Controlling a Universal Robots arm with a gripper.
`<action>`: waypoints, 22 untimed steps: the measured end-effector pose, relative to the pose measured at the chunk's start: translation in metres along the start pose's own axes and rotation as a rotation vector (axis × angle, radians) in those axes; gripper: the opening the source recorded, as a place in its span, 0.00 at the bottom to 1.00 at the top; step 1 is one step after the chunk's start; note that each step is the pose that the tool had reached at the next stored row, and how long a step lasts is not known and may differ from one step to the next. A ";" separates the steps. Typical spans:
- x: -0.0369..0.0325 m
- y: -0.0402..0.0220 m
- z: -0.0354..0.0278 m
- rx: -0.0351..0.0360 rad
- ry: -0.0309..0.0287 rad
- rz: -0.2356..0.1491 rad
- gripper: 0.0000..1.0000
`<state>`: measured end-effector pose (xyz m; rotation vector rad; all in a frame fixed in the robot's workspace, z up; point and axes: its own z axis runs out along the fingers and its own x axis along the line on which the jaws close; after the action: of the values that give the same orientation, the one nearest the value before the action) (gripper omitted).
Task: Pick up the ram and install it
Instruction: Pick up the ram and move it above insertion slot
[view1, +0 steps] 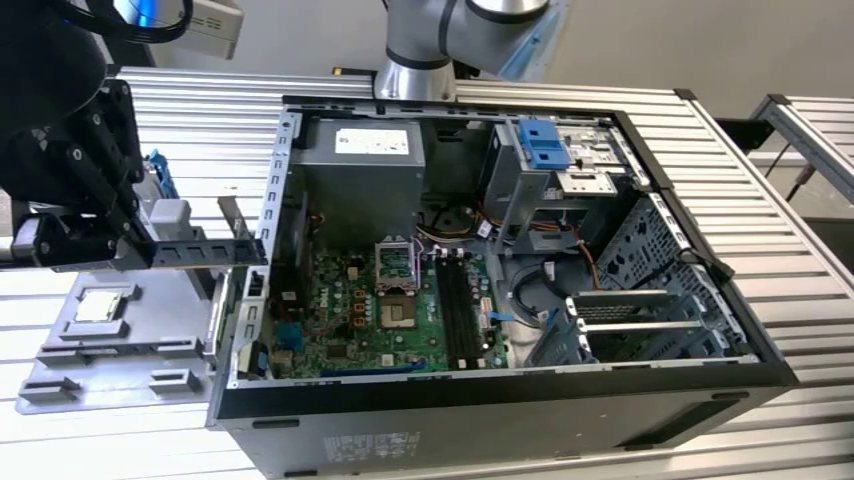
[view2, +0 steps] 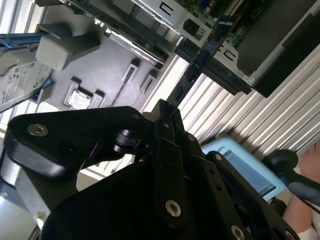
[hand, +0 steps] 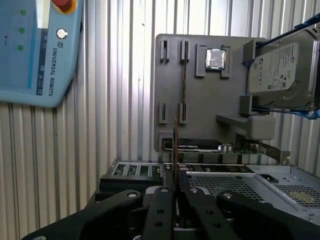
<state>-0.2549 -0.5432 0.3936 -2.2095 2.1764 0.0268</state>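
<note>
My black gripper (hand: 176, 189) is shut on the ram (hand: 175, 150), a thin stick seen edge-on that rises from between the fingertips. In the second wrist view the ram (view2: 200, 62) shows as a dark blue strip running from the gripper (view2: 167, 112) toward the case edge. In the exterior view the gripper (view1: 247, 252) hangs over the grey parts tray (view1: 147, 330) at the exterior view's left, pointing at the open computer case (view1: 507, 400). Long black memory slots (view1: 461, 310) lie on the green motherboard inside the case.
The tray (hand: 200, 100) carries a square silver processor (hand: 216, 58), a hard drive in a blue frame (hand: 280, 70) and a graphics card (hand: 197, 145). A teach pendant (hand: 35, 50) lies on the ribbed table. A person's hand (view2: 310, 160) shows near the pendant.
</note>
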 end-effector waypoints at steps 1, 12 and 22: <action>0.0001 -0.0032 0.0001 0.0001 0.0000 0.000 0.00; 0.0008 -0.0472 0.0008 0.0001 0.0000 0.000 0.00; 0.0013 -0.0848 0.0014 0.0001 -0.0001 0.000 0.00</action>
<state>-0.1701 -0.5432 0.3935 -2.2093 2.1765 0.0268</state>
